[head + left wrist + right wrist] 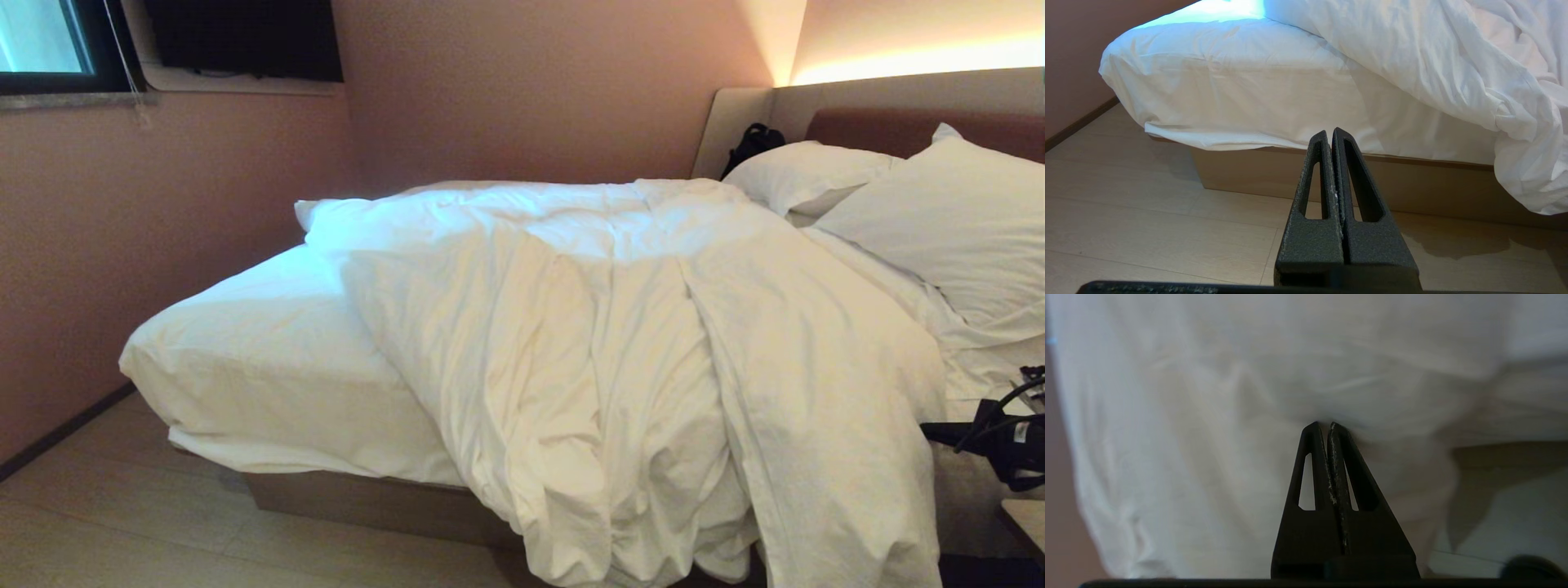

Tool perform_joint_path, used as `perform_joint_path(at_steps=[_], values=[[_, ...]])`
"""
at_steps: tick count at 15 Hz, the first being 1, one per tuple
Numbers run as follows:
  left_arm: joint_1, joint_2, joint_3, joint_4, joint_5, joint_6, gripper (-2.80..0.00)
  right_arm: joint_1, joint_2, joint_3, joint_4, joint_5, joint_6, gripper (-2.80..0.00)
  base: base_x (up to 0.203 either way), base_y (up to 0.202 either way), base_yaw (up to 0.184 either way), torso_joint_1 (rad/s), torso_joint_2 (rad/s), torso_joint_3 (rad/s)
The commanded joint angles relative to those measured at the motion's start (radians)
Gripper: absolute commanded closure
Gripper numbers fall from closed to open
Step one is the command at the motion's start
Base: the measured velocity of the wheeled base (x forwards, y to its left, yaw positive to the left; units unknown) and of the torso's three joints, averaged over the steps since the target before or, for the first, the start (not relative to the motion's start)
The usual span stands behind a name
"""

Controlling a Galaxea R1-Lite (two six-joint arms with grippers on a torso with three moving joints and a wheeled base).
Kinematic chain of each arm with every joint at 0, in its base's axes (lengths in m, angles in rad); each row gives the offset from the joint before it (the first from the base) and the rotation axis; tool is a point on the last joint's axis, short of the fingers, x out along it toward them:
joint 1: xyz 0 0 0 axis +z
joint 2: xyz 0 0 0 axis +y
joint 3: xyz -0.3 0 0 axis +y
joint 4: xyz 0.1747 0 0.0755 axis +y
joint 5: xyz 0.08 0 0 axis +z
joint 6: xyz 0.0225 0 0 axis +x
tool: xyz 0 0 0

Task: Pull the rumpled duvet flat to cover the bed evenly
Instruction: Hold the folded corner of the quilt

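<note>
I bring my right gripper (1329,425), jaws together, near the bunched duvet (620,343); the left gripper (1329,134), jaws together, waits parked.

The right gripper (1323,425) has its two dark fingers (1311,465) pressed together, their tips at or just short of a fold of the duvet (1216,396); contact cannot be told. The white, wrinkled cloth fills most of the view and hangs in soft creases; beside it a strip of pale floor (1506,514) shows, with a dark rounded shape (1529,566) at the corner.
</note>
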Motion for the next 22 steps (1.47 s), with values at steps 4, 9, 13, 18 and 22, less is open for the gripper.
perform_joint_path(at_steps=[4, 9, 13, 18, 22], values=[[0.002, 0.000, 0.000, 0.000, 0.000, 0.000, 0.00, -0.001, -0.002, 0.000, 0.001, -0.041, -0.031, -2.80, 0.000, 0.000, 0.000, 0.000, 0.00, 0.000], [0.002, 0.000, 0.000, 0.000, 0.000, 0.000, 0.00, 0.001, 0.005, -0.006, -0.001, -0.042, -0.033, -2.80, 0.000, 0.000, 0.000, 0.000, 0.00, 0.000], [0.000, 0.000, 0.000, 0.000, 0.000, 0.000, 0.00, 0.042, 0.021, 0.015, 0.003, -0.108, -0.112, -2.80, 0.000, 0.000, 0.000, 0.000, 0.00, 0.000], [0.000, 0.000, 0.000, 0.000, 0.000, 0.000, 0.00, 0.083, -0.021, 0.117, 0.003, -0.102, -0.210, -2.80, 0.000, 0.000, 0.000, 0.000, 0.00, 0.000], [0.000, 0.000, 0.000, 0.001, 0.000, 0.000, 0.00, 0.140, -0.064, 0.185, 0.002, -0.103, -0.206, -2.80, 0.000, 0.000, 0.000, 0.000, 0.00, 0.000]])
